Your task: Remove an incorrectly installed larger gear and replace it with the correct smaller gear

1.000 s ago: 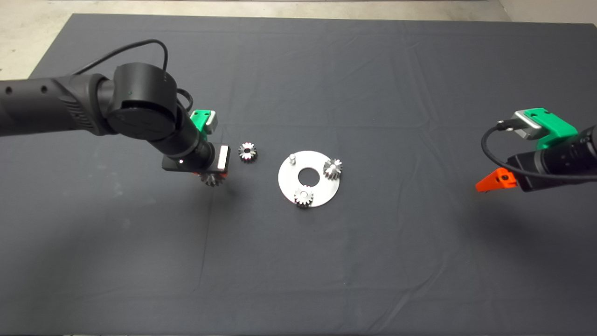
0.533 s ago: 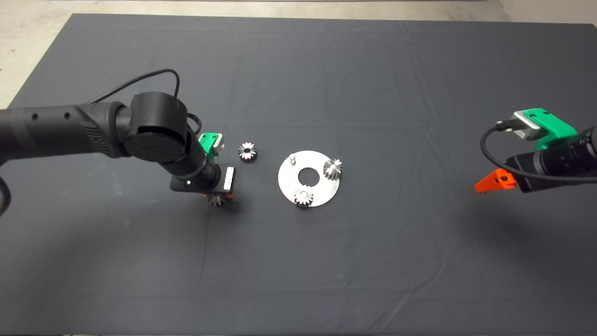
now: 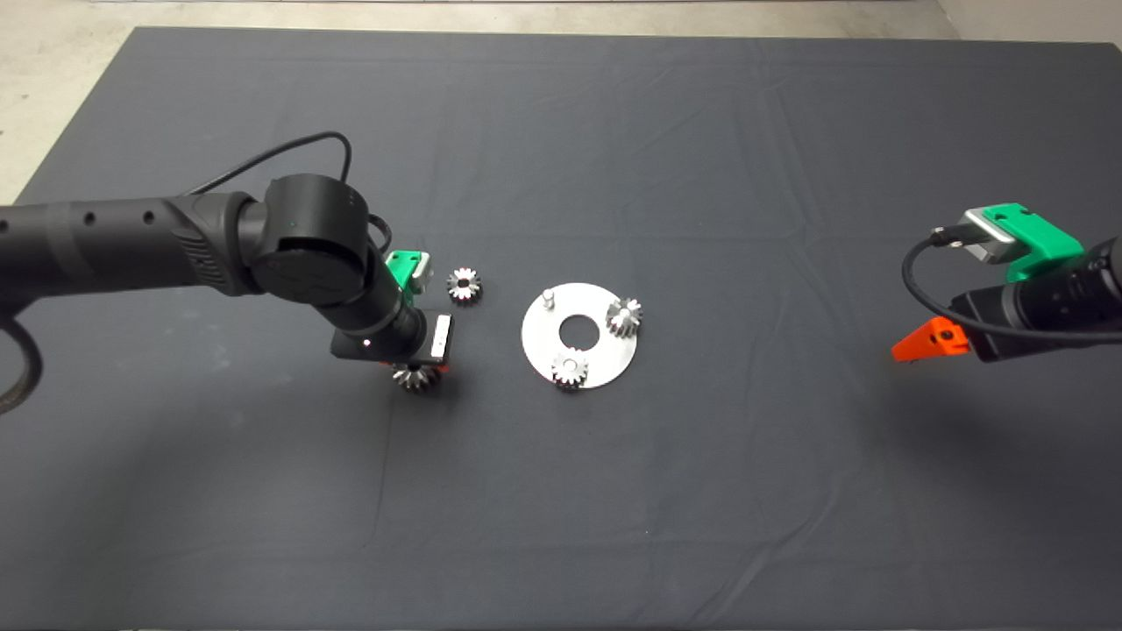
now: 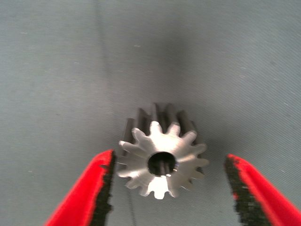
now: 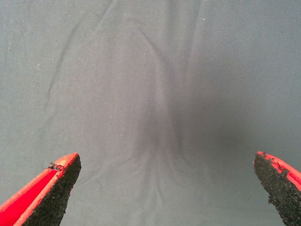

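Nearest the camera, the larger gear is lying on the dark mat of the counter, left of the round steel plate and clear of it. The left gripper is hanging right over this gear, its arm reaching in from the left edge. In the left wrist view the gear is showing its flat face and dark bore, and the red fingers are standing on either side of it: the jaws are apart, with mat showing between each black pad and the teeth, so nothing is being gripped.

A little farther back, the plate is resting flat on the mat with a round hole in its middle. One small gear is sitting at its near rim, another small gear at its right rim, and a bare short pin is standing at its far left.

Farther still, left of the plate and just beyond the left gripper, the smaller gear is lying alone on the mat.

Well off to the right, the right gripper is waiting over bare mat, its jaws spread wide.
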